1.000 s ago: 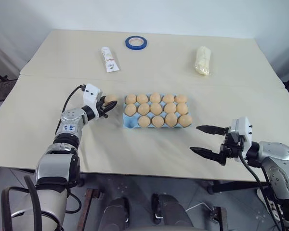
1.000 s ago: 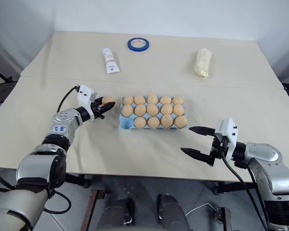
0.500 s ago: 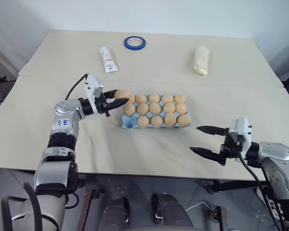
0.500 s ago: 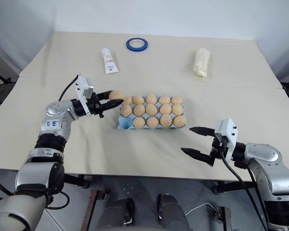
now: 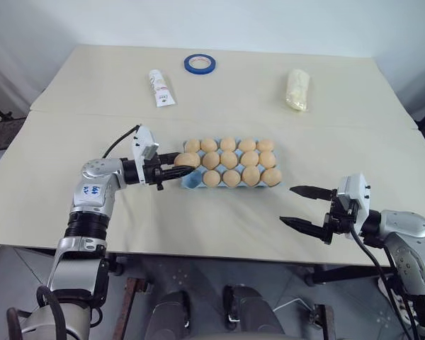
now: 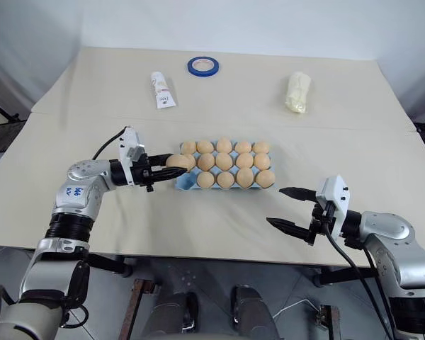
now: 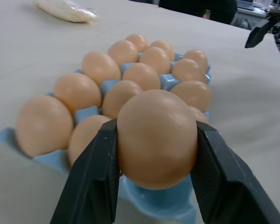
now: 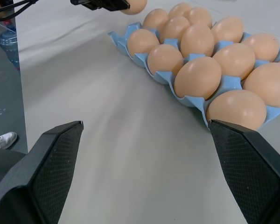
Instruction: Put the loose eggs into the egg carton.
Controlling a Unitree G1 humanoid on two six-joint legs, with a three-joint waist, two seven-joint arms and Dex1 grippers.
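Egg (image 7: 156, 137) pinched between the left tool's (image 5: 176, 161) two black fingers, held just above the carton's (image 5: 191, 182) 9 o'clock end, over what looks like the one free cup at the near-left corner. Held level and sideways, likely so it can drop straight into that cup without knocking neighbours. Carton sits mid-worktop (image 5: 219, 219), other cups filled with eggs, fourteen by my count.

Right tool (image 5: 306, 207) at 4 o'clock from the carton, well apart, fingers spread wide, nothing between them; probably parked out of the way.

Tape ring (image 5: 200, 63) at 12 o'clock, tube (image 5: 160, 87) at 11, pale bag (image 5: 298, 88) at 1, all far from the carton, not involved.

The target cup is in view below the fingers, and it is empty. Whether the egg already touches the cup rim can't be read. Bases of the seated eggs are hidden by the cup walls.
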